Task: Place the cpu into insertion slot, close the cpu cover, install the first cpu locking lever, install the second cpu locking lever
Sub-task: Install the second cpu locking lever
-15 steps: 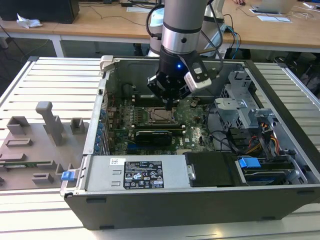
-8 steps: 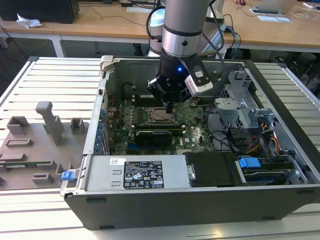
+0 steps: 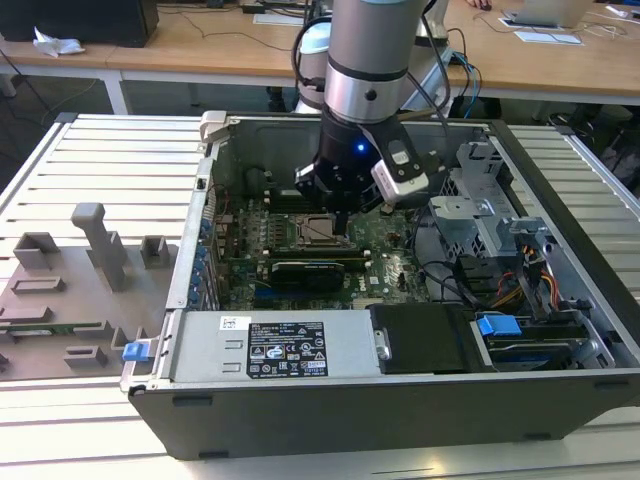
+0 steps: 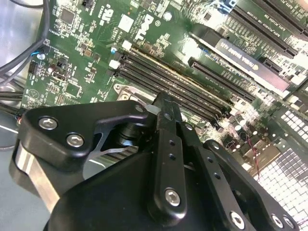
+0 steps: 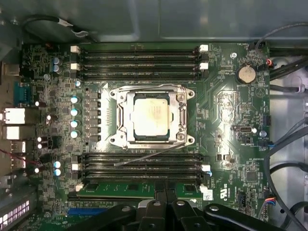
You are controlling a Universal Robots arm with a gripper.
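The cpu [image 5: 151, 117], a silver-grey square, lies in the insertion slot [image 5: 117, 139] on the green motherboard. The cpu cover [image 5: 124, 118], a silver frame, is down around it. One thin wire lever [image 5: 149, 155] slants free across the memory slots beside the socket. Another lever [image 5: 144, 88] runs flat along the opposite side. My gripper [image 5: 161, 186] hovers above the board just off the socket, with its black fingers [image 4: 165, 120] pressed together and nothing between them. In the exterior view the gripper [image 3: 340, 218] hangs inside the open case, right beside the socket [image 3: 318, 230].
Long black memory slots [image 5: 139, 57] flank the socket. A black graphics card [image 3: 305, 270], the power supply [image 3: 270, 345], a grey drive cage [image 3: 480, 215] and loose cables [image 3: 450, 275] crowd the case. Grey fixtures [image 3: 90, 260] stand on the table at the exterior view's left.
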